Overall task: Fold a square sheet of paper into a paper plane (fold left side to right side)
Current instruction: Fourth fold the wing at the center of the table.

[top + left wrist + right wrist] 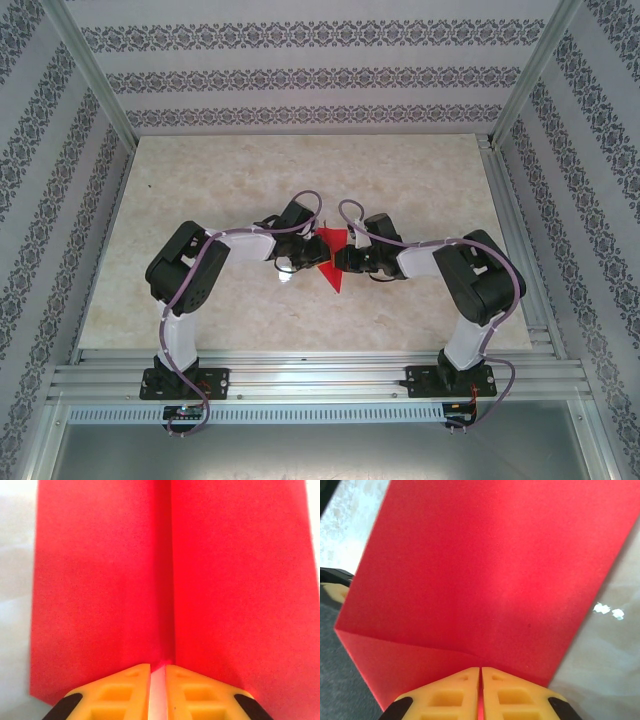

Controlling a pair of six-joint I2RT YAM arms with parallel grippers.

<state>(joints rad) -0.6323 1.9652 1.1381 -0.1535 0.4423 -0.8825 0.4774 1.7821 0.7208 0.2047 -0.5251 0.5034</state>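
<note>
paper gripped by left end effector and right end effector, marble table, walls

The top external camera sits high above and behind the red paper. It looks down and forward across the table from far enough back that both arm bases lie nearer the lens than the paper, and the patterned walls rise beyond it. The left wrist camera looks along the left gripper onto the paper from very close, with red running off the top edge of its view. The right wrist camera sits likewise behind the right gripper. It seems tilted to the paper, though it is too close to judge the angle well. All three views share the paper, and each wrist view catches slivers of table beside it.
</note>
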